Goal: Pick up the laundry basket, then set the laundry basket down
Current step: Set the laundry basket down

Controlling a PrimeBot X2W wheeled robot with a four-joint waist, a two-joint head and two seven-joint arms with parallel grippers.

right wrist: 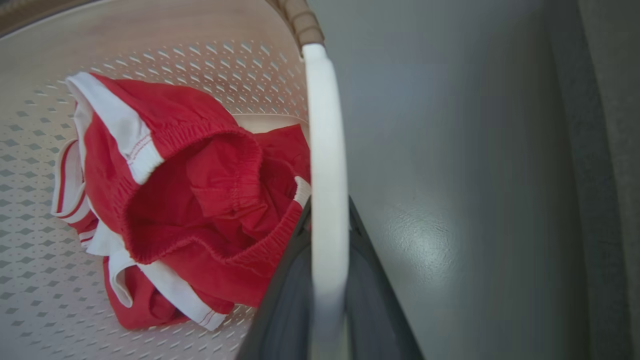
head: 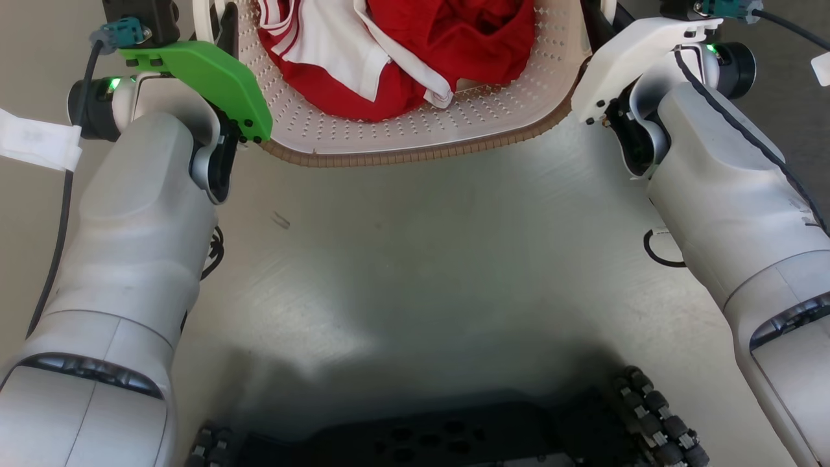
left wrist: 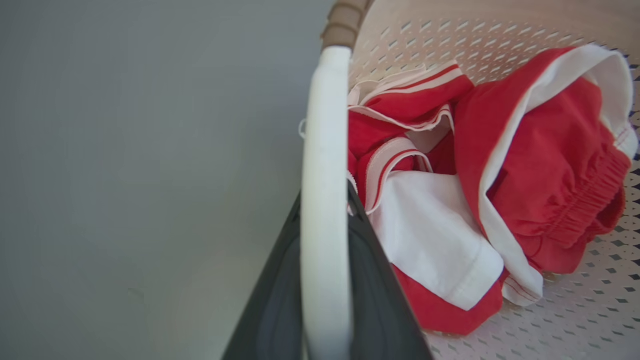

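Up at the far edge of the head view, the laundry basket (head: 415,133) is sitting between the two arms, its brown rim (head: 389,157) curving toward the robot and its far half running off the frame. Red-and-white clothes (head: 402,58) are lying heaped inside. The left gripper (head: 227,29) is reaching in at the basket's left side past a green wrist cover (head: 207,78), and the right gripper (head: 593,29) is doing the same on the right. Both are being cut off by the top edge, so I cannot tell the grip from up here. Grey floor (head: 421,259) is lying open between the forearms, right back to the dark wheeled base (head: 454,441) at the near edge.

Over to the left wrist view: the left fingers (left wrist: 385,310) are pinching the white left handle (left wrist: 325,150) from both sides, no gap showing, so that hand is clamped on it. Clothes are lying down in the basket, clear of the inner finger. Left of the handle, bare floor is stretching away, blurred.

Now the right wrist view, and it is mirroring that: the right fingers (right wrist: 280,310) are squeezing the white right handle (right wrist: 327,150) between them, closed tight. Red cloth is lying down in the basket behind the inner finger. Out to the right, floor is lying open as far as a darker strip (right wrist: 610,175) along that side. Whether the basket is resting on the floor or hanging clear, I cannot tell.
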